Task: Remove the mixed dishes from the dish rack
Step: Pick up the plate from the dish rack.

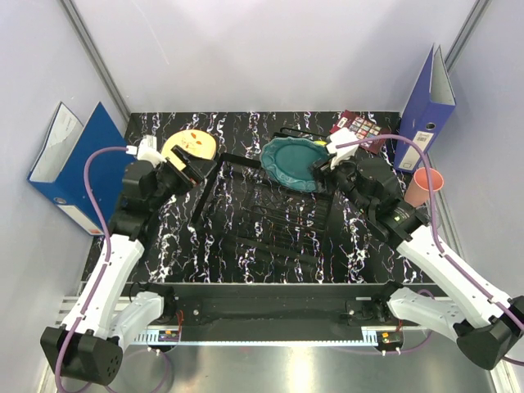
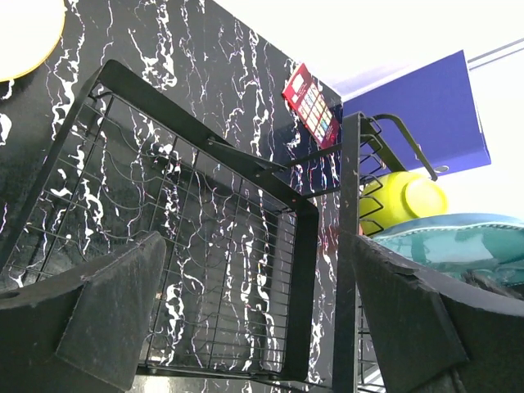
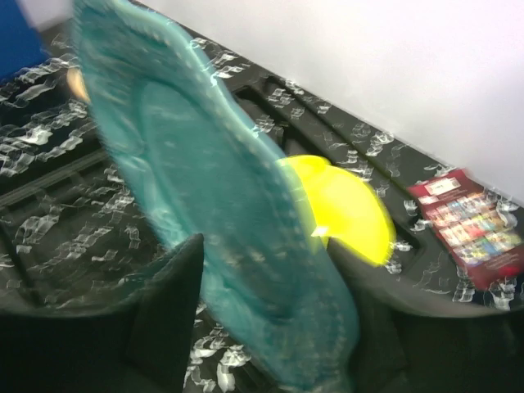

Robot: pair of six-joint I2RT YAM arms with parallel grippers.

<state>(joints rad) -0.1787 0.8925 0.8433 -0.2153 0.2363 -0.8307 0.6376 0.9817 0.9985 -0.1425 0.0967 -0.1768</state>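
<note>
The left gripper (image 2: 254, 303) hangs over the left side of the dish rack (image 2: 304, 270), fingers spread and empty. The right gripper (image 3: 270, 327) is closing on the rim of the teal plate (image 1: 293, 163), tilted above the rack's far right corner; behind it the yellow-green bowl (image 3: 344, 205) seems, through blur, to sit in the rack. Beyond, a cream plate (image 1: 190, 147) lies at the left, a pink cup (image 1: 424, 187) at the right.

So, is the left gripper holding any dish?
No, the left wrist view shows the left gripper open and empty, with only the rack visible through the gap.
</note>
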